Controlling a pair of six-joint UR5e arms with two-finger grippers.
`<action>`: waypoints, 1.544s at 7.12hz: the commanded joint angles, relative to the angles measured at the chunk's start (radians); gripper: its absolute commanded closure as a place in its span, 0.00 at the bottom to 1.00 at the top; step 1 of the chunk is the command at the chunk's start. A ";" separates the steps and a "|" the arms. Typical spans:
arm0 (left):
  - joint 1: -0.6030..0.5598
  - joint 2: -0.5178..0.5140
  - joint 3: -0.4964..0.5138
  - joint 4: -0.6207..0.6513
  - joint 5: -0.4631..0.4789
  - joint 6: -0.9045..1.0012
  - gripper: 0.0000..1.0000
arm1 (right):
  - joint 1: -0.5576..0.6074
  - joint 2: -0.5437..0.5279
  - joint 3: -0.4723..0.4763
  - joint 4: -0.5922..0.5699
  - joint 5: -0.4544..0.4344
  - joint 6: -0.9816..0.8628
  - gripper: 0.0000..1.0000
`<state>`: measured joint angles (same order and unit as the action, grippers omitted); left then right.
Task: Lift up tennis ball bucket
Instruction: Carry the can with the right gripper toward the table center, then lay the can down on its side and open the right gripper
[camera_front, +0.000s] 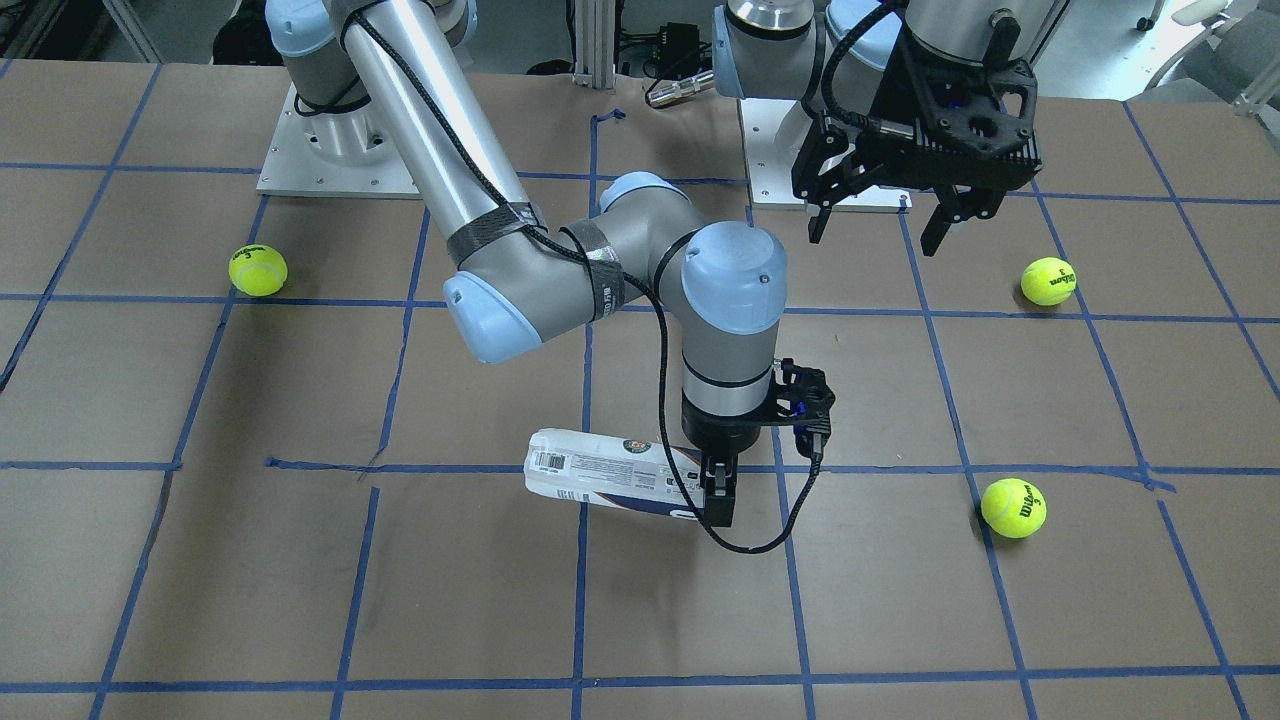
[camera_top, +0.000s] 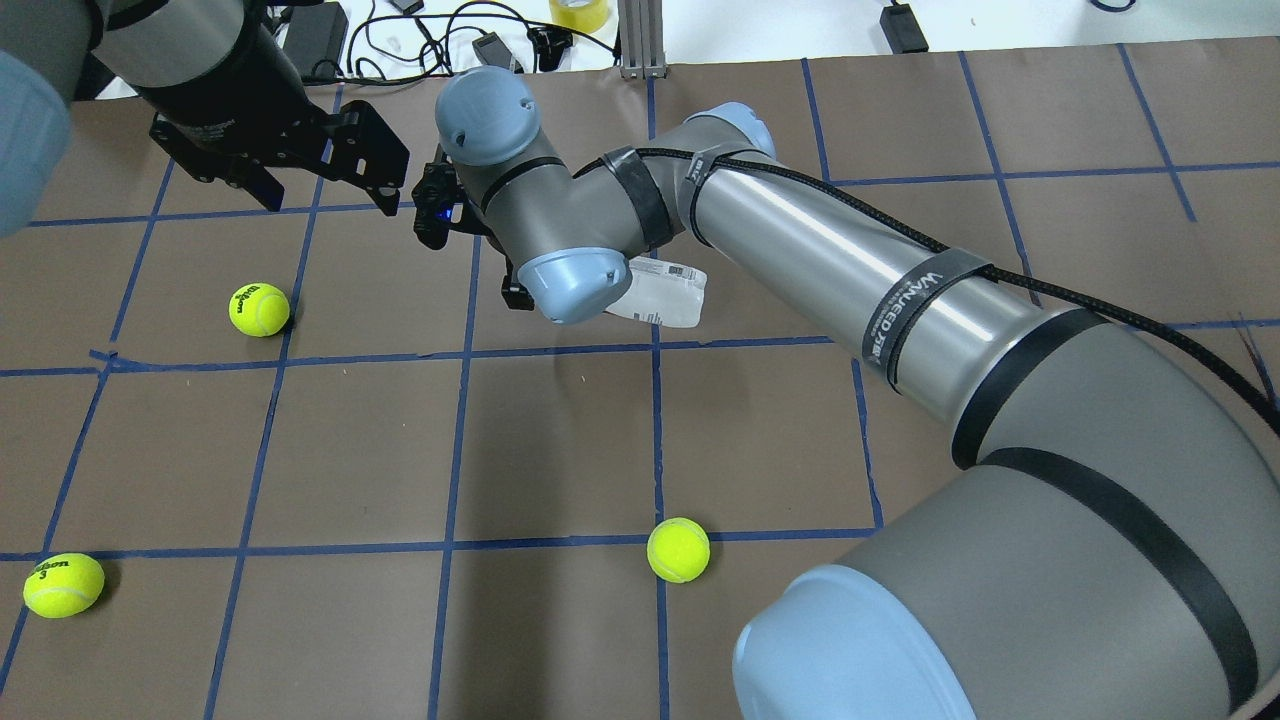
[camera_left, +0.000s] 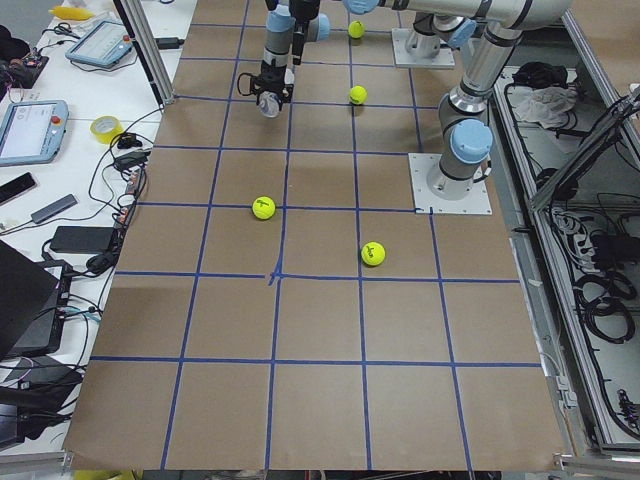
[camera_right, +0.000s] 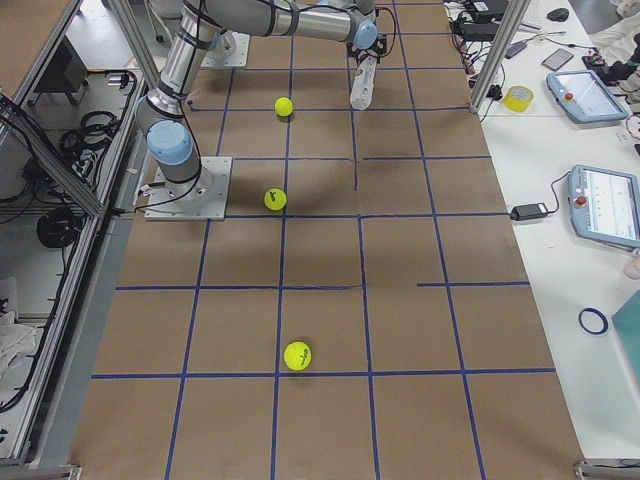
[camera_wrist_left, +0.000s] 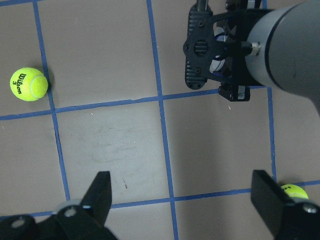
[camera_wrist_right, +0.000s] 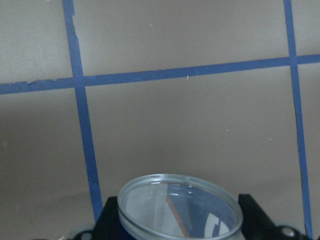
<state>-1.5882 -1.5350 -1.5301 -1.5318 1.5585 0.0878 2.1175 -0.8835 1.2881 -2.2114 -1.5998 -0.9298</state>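
The tennis ball bucket is a clear can with a white and navy label, on its side near the table's middle. My right gripper points straight down and is shut on its end. In the right wrist view the can's clear round rim sits between the fingers. I cannot tell whether the can touches the table. In the overhead view only part of it shows beside my right wrist. My left gripper is open and empty, hovering above the table behind the can; it also shows in the overhead view.
Five yellow-green tennis balls lie loose on the table, three of them in the front view: one at the view's left, one at the right, one nearer the front right. Blue tape lines grid the brown table. The arm bases stand at the back.
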 joint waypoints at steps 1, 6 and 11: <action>-0.004 0.001 -0.001 -0.002 0.005 0.044 0.00 | 0.032 0.003 0.036 -0.086 -0.008 0.002 0.53; -0.006 0.004 -0.050 0.009 -0.006 0.041 0.00 | -0.005 -0.003 0.077 -0.088 0.006 0.008 0.04; 0.014 -0.039 -0.054 -0.004 -0.008 0.044 0.00 | -0.202 -0.090 0.079 -0.061 0.197 0.017 0.00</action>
<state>-1.5750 -1.5495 -1.5802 -1.5277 1.5508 0.1305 2.0013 -0.9488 1.3641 -2.2844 -1.4833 -0.9163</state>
